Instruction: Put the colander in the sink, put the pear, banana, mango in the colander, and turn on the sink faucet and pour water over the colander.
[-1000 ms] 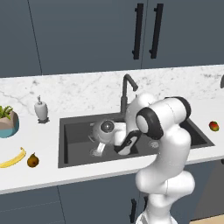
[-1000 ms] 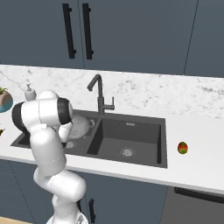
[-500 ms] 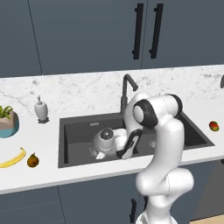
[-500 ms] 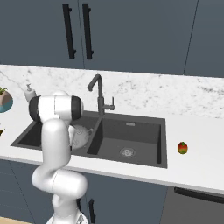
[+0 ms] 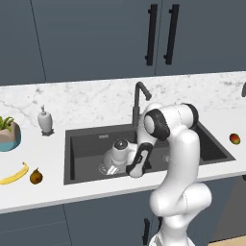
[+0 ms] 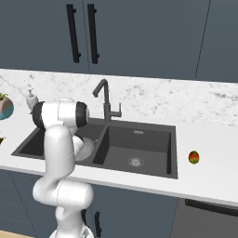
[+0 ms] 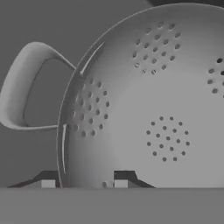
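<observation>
The silvery perforated colander (image 5: 115, 156) (image 6: 86, 148) (image 7: 148, 109) sits tilted in the left basin of the dark sink (image 5: 84, 142) (image 6: 139, 142). My gripper (image 5: 127, 166) (image 7: 83, 183) is down in that basin, open, its two tips astride the colander's rim beside a loop handle (image 7: 19, 92), with a gap on the inner side. The banana (image 5: 13, 175) and the brownish pear (image 5: 35, 177) lie on the counter left of the sink. On the counter right of the sink rests the mango (image 5: 235, 139) (image 6: 194, 157). The dark faucet (image 5: 138, 98) (image 6: 104, 100) rises behind the sink.
A white soap dispenser (image 5: 45, 120) (image 6: 31, 100) stands behind the sink's left corner. A blue bowl with a plant (image 5: 7, 134) (image 6: 3, 106) is at the far left. Dark cabinets with black handles hang above. My arm's elbow is raised high over the sink.
The arm has dipped slightly lower in the left basin with the colander. The jaws, are open astride the rim.
</observation>
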Controlling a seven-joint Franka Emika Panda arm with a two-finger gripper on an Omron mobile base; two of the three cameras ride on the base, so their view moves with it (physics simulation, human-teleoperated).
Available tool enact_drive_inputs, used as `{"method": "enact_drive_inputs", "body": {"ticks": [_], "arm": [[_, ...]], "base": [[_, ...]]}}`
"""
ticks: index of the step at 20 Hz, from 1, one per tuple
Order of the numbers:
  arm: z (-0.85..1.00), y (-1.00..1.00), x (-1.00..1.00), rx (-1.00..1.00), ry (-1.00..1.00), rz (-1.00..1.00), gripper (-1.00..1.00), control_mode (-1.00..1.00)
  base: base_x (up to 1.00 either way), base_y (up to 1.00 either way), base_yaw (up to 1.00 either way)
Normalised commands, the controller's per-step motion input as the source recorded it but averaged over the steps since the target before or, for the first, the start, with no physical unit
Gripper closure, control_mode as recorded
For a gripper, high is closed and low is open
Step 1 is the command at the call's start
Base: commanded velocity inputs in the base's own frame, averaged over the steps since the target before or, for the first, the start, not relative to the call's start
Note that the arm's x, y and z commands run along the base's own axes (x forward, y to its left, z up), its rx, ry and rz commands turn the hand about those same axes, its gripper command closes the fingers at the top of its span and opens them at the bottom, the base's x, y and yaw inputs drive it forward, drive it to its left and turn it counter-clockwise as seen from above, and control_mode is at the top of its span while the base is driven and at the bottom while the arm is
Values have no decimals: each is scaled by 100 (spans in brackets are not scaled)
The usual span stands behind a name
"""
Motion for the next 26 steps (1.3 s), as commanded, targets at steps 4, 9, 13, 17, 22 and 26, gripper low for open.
{"method": "enact_drive_inputs", "body": {"ticks": [4, 9, 13, 17, 22, 26], "arm": [[0, 8, 16, 0, 6, -4, 100, -100], [0, 9, 4, -1, 1, 0, 100, -100], [1, 16, 0, -4, 0, 0, -100, -100], [23, 8, 0, -5, 0, 0, -100, -100], [59, 20, -2, -14, 1, 0, -100, -100], [76, 23, 0, -7, 2, 0, -100, -100]], "base": [[0, 0, 0], [0, 0, 0], [0, 0, 0], [0, 0, 0], [0, 0, 0], [0, 0, 0]]}}
